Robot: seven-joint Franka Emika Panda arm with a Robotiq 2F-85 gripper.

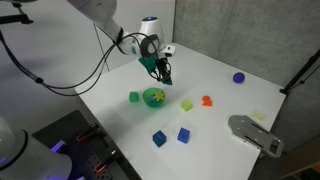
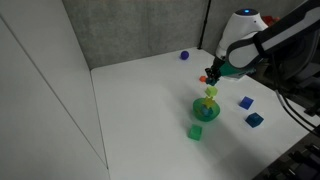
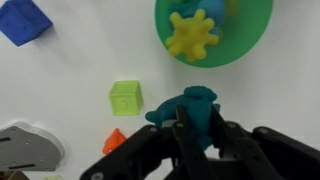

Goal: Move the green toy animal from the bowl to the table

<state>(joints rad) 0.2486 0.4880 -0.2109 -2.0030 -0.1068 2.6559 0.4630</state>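
My gripper (image 3: pixel 190 122) is shut on the green toy animal (image 3: pixel 185 105), a dark teal figure held between the two black fingers. It hangs above the white table (image 1: pixel 220 70), just beside the bright-green bowl (image 3: pixel 250 45). The bowl holds a yellow spiky toy (image 3: pixel 192 35). In both exterior views the gripper (image 1: pixel 163 72) (image 2: pixel 213 78) is lifted a little above and beyond the bowl (image 1: pixel 154 97) (image 2: pixel 205 108).
A light-green cube (image 3: pixel 126 97) and an orange toy (image 3: pixel 115 140) lie near the gripper. Two blue cubes (image 1: pixel 159 138) (image 1: pixel 184 134), a green cube (image 1: pixel 134 97), a purple ball (image 1: pixel 239 77) and a grey object (image 1: pixel 255 133) lie around the table.
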